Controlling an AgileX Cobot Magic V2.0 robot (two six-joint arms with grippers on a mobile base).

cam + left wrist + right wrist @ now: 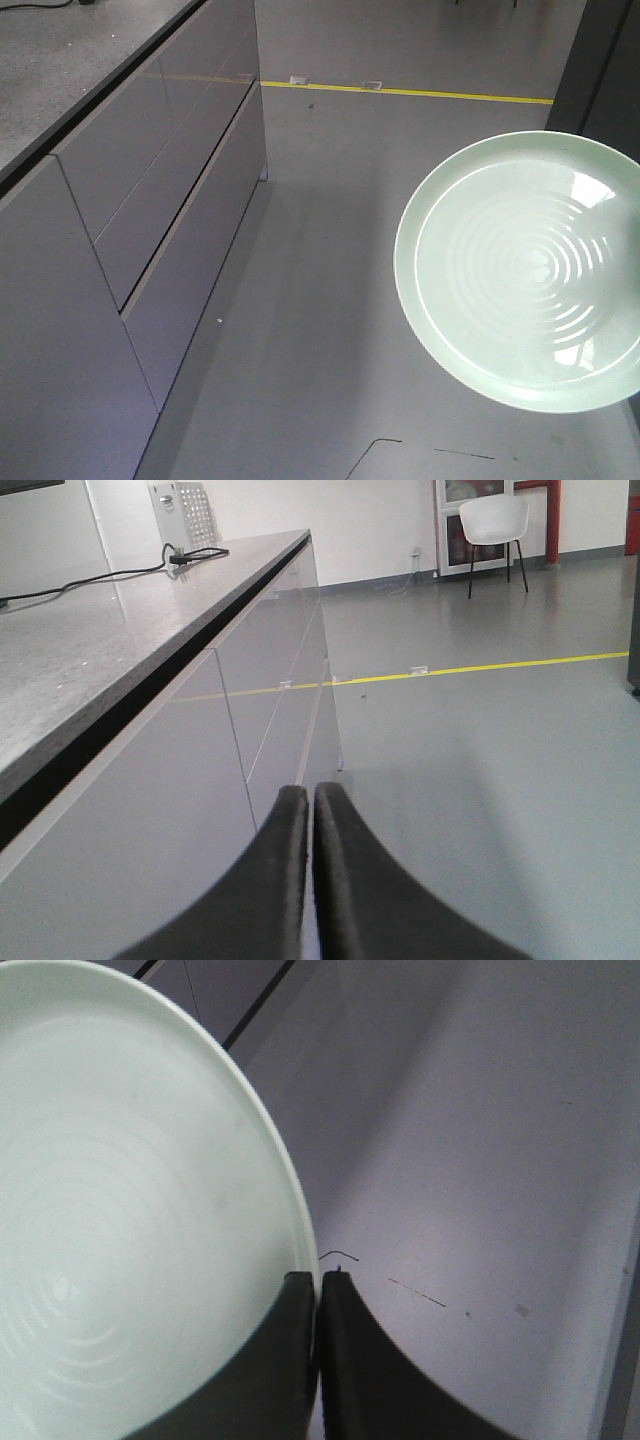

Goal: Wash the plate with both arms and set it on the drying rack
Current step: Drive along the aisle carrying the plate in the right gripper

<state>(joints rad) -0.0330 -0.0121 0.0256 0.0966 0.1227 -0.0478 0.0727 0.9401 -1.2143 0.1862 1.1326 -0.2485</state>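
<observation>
The right gripper (316, 1290) has its black fingers pressed together on the rim of the round pale mint-green plate (520, 270), holding it over bare floor right of the grey drawer-fronted cabinet (150, 200); the edge grip probably leaves both faces free for washing. The left gripper (310, 795), beside that cabinet, is closed on nothing. No drying rack or legible writing shows; beyond the cabinet runs a yellow floor line (420, 93).

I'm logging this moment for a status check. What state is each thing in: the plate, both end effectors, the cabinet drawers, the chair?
plate: held by its rim in the air above the floor, no dirt visible.
right end effector: shut on the plate's rim.
left end effector: shut, holding nothing.
drawers: all closed.
chair: upright, unoccupied.
</observation>
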